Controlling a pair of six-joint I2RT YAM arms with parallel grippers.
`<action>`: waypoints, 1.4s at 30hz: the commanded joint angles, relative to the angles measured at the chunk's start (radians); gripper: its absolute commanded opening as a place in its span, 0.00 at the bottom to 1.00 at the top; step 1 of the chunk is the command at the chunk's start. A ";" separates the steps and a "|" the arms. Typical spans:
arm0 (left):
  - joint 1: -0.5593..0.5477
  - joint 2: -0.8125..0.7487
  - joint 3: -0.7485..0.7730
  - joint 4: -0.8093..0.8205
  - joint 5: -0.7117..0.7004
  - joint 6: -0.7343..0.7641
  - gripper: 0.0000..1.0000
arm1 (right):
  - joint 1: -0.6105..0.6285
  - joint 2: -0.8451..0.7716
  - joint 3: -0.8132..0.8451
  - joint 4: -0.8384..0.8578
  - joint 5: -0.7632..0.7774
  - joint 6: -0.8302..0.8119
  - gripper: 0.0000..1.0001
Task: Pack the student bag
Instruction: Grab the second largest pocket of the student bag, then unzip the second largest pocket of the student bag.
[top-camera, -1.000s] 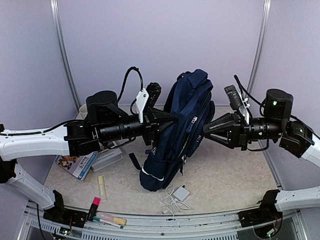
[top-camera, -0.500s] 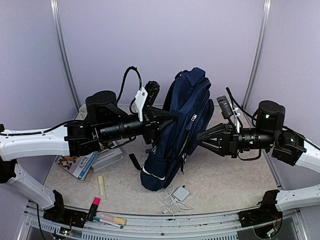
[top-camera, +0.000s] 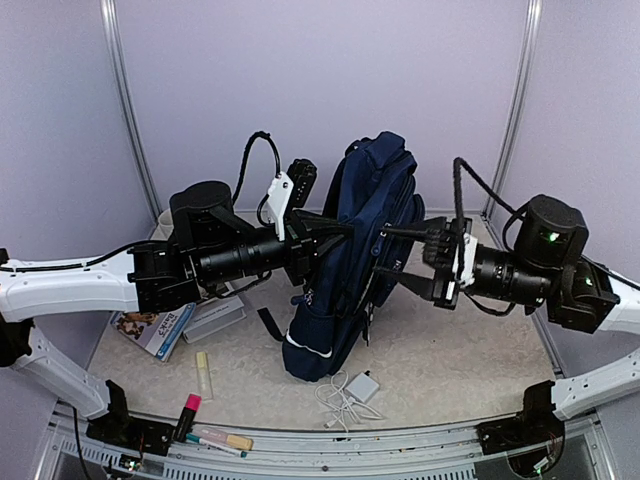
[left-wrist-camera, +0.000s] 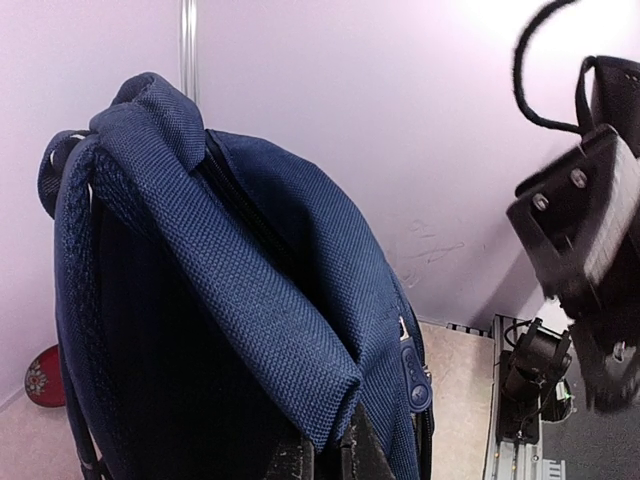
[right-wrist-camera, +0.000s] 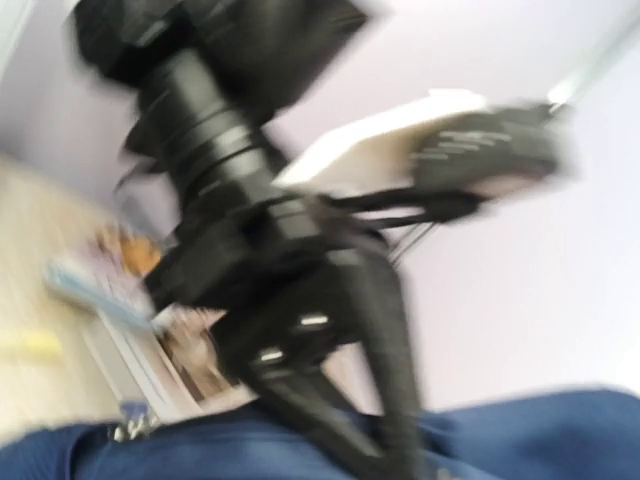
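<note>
Bag (top-camera: 345, 300) upright on table (top-camera: 460, 370), between the two grippers, left gripper (left-wrist-camera: 328, 458) pinching a fold of bag fabric, right gripper (top-camera: 398, 262) with jaws spread, just beside bag's right side

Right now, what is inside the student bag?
Only dark shadow shows between the folds of the student bag, which the left gripper pinches. Any contents are hidden by the navy fabric; from above only its outside shows.
</note>
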 joint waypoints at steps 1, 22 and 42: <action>0.004 -0.055 0.023 0.132 -0.023 0.000 0.00 | 0.089 0.020 -0.062 0.075 0.285 -0.435 0.48; 0.003 -0.034 0.038 0.128 0.065 0.016 0.00 | 0.119 0.125 -0.018 0.122 0.723 -0.503 0.47; -0.007 -0.013 0.060 0.103 0.113 0.036 0.00 | 0.094 0.132 0.085 0.077 0.768 -0.511 0.29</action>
